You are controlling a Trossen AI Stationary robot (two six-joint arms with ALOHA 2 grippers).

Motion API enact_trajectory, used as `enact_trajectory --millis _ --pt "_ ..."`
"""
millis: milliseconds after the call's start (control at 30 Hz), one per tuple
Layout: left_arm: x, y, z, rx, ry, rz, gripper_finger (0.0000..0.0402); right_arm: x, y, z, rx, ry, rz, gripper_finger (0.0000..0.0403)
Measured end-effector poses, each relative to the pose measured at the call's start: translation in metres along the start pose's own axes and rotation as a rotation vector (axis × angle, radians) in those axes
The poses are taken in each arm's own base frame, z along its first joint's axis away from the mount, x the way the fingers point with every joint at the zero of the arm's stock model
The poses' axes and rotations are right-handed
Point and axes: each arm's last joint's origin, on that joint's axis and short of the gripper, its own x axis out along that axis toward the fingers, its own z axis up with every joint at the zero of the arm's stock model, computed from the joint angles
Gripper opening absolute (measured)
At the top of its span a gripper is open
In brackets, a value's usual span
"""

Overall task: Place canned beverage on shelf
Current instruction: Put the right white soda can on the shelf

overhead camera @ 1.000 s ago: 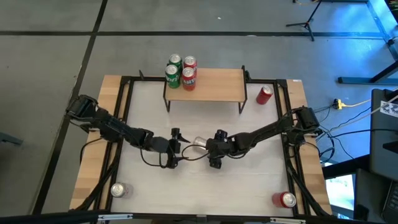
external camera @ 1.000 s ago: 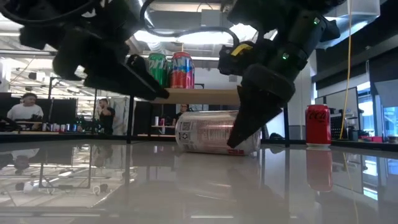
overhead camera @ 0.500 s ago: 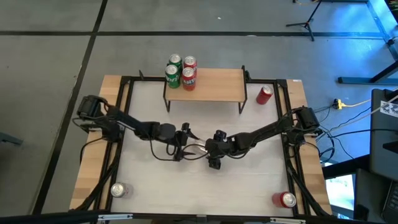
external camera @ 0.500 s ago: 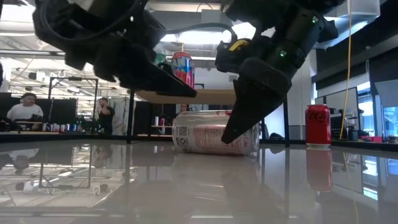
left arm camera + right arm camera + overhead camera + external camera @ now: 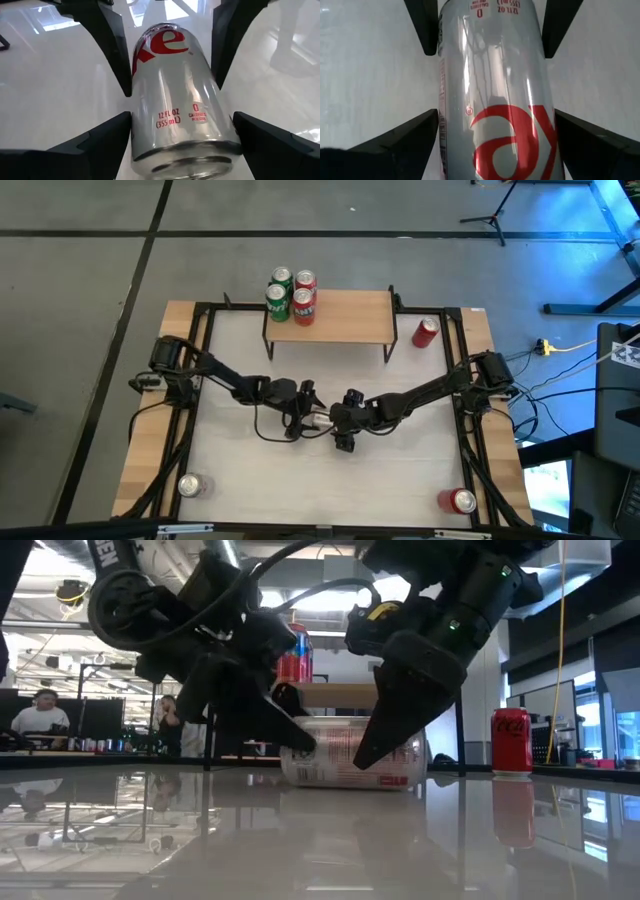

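A silver can with red lettering (image 5: 318, 417) lies on its side at the table's middle, its long axis running left to right; it also shows in the low view (image 5: 350, 755). My right gripper (image 5: 496, 112) comes from the table's right and is shut on the can's right half. My left gripper (image 5: 182, 120) comes from the table's left, open, with a finger close on each side of the can's left end. The light-wood shelf (image 5: 345, 315) stands at the far side with several green and red cans (image 5: 290, 292) upright on its left end. My left gripper has one finger (image 5: 107, 137) on each side of the can's left end (image 5: 180, 145); I cannot tell whether they touch it. My right gripper pinches the can's right half (image 5: 470, 107) between its two fingers, slanting down from the table's right, fingers along the can. The can lies on the table.
A red can (image 5: 426, 332) stands on the table just right of the shelf. A silver can (image 5: 190, 485) stands at the near left corner and a red one (image 5: 462, 501) at the near right. The black frame rails (image 5: 200, 360) run along the table's sides.
My left gripper has gone toward the table's right and down to the can, and its fingers now stand around the can's left end. The can has stayed lying on the table.
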Motion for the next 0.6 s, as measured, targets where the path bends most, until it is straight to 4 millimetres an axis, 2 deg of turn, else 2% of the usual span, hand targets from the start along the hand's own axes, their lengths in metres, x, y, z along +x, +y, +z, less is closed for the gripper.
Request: enact_trajectory --millis 433,600 --pt "0.0018 0.0002 -0.0040 -0.017 0.026 0.028 0.0334 -0.0001 0.0003 0.0007 0.002 -0.005 0.009 0.0369" --pt "0.0021 -0.0019 -0.0036 -0.044 0.027 0.051 0.0313 -0.0002 0.0014 0.0038 0.011 -0.036 0.022 0.0369"
